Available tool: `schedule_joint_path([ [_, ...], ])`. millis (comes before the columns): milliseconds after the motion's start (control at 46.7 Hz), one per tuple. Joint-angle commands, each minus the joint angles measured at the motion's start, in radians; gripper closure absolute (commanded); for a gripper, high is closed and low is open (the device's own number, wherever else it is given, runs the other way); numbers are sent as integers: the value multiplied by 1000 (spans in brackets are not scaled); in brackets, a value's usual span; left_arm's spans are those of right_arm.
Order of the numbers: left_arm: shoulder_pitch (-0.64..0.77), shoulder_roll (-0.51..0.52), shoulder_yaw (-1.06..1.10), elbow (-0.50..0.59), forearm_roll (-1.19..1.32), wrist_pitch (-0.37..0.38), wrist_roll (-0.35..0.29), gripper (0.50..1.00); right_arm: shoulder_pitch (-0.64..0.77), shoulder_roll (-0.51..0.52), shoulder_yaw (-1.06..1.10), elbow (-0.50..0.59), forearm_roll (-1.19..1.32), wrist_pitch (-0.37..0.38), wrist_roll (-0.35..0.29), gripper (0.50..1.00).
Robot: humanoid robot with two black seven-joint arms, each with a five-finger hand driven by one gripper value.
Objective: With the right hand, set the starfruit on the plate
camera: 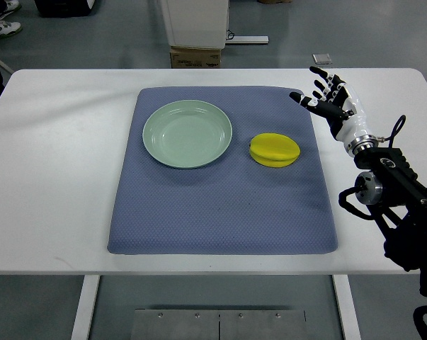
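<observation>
My right hand (326, 99) hangs over the far right part of the white counter (57, 177), its fingers (319, 74) spread and holding nothing. My thumb tip reaches toward the far right corner of the blue-grey mat (220, 219), which covers the middle of the counter. My forearm runs back from the wrist toward the picture's right edge, black links and cables showing along it.

The yellow starfruit (275, 149) lies on the mat, on its right half, nearer to me than my hand and well apart from it. It rests flat on the cloth, its ridges running roughly left to right.

The pale green plate (187, 134) sits on the mat just to the left of the starfruit, close to it but not touching. The plate is round with a raised rim, and nothing lies in it.

Beyond the counter's far edge I see a grey floor, a cardboard box (195, 57) under a white cabinet (195, 21), and a shoe (4, 28) at the upper left corner. Below the counter's near edge a metal plate (219, 324) with screws shows between the counter legs.
</observation>
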Motion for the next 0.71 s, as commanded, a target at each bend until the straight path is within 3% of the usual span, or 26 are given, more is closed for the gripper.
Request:
schedule_joint_path([
  [0, 0, 0, 0, -2, 0, -1, 0, 500, 2, -1, 0, 1, 0, 0, 0, 500],
  [685, 8, 0, 2, 0, -1, -1, 0, 500, 20, -7, 3, 0, 0, 0, -3, 500],
])
